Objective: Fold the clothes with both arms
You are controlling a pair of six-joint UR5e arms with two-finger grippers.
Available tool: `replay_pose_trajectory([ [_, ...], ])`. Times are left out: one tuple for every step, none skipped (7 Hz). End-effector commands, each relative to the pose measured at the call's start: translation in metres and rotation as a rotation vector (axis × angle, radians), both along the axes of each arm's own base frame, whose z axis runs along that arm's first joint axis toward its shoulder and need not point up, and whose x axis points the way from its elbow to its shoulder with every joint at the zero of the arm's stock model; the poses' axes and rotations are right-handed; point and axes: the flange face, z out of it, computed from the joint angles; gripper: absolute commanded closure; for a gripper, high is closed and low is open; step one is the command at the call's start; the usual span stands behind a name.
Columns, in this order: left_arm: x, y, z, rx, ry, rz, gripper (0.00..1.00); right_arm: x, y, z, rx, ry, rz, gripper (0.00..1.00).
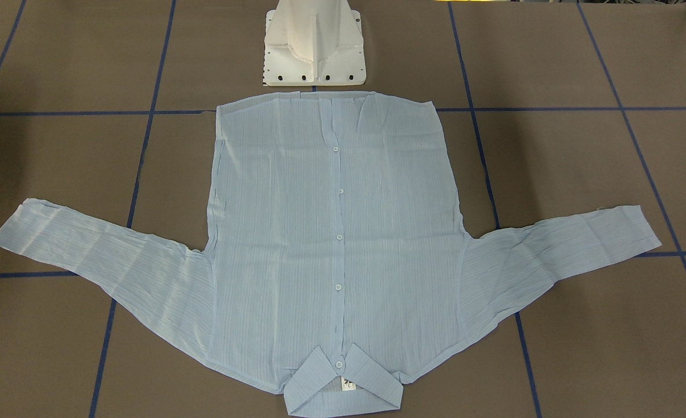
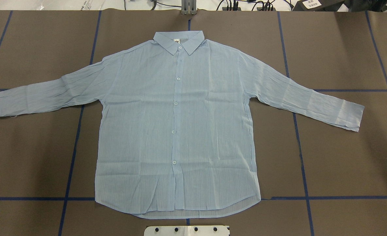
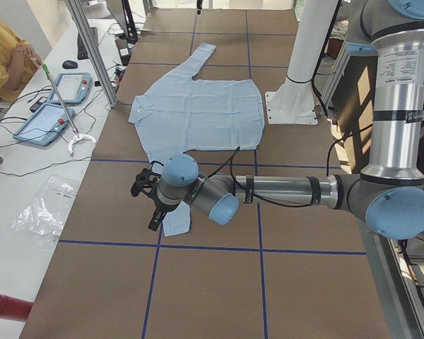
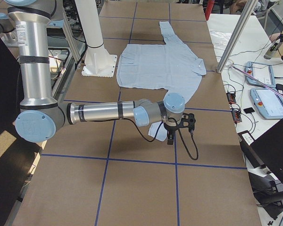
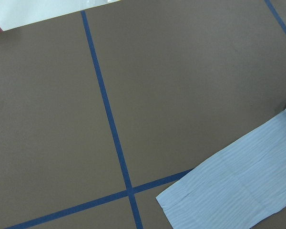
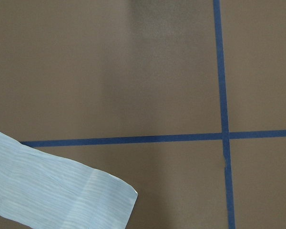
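Overhead exterior | shirt [image 2: 177,131] spread flat; table [image 2: 344,157] shows beyond every edge

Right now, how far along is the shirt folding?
Done: only the laying out; the shirt lies flat, buttoned, front up, sleeves spread, with no fold in it. In hand: the left claw and right claw each hang by a cuff, seemingly the approach; I cannot tell whether they are open, but they are not touching cloth. Left: every fold, sleeves and body.

Brown table [image 2: 344,147] with a blue tape grid [image 2: 344,198], white side bench [image 3: 3,275] with tablets [image 3: 46,123].
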Motion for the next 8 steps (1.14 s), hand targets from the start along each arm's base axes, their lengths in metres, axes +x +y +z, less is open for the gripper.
replay_pose_trajectory([
  [0.000,0.007,-0.006,0.023,0.001,-0.001,0.00,0.001,0.005,-0.005,0.019,-0.002,0.003,0.00],
  [0.001,0.006,-0.007,0.028,0.000,-0.001,0.00,0.001,0.016,-0.004,0.012,-0.007,0.005,0.00],
  [0.000,0.008,0.001,0.013,-0.003,-0.002,0.00,0.003,0.024,0.011,-0.017,-0.003,0.004,0.00],
  [0.000,0.013,0.006,0.002,-0.001,-0.002,0.00,0.003,0.031,0.013,0.022,-0.009,0.006,0.00],
  [0.000,0.015,0.008,0.001,0.000,0.001,0.00,-0.009,0.034,0.032,0.054,-0.014,-0.019,0.00],
  [0.000,0.016,0.004,0.000,0.005,-0.004,0.00,-0.035,0.034,0.038,0.118,-0.020,-0.066,0.00],
  [0.000,0.018,0.010,-0.011,0.002,-0.004,0.00,-0.043,0.033,0.060,0.085,-0.009,-0.072,0.00],
  [0.000,0.019,0.014,-0.013,0.000,-0.001,0.00,-0.076,0.033,0.063,0.103,-0.005,-0.132,0.00],
])
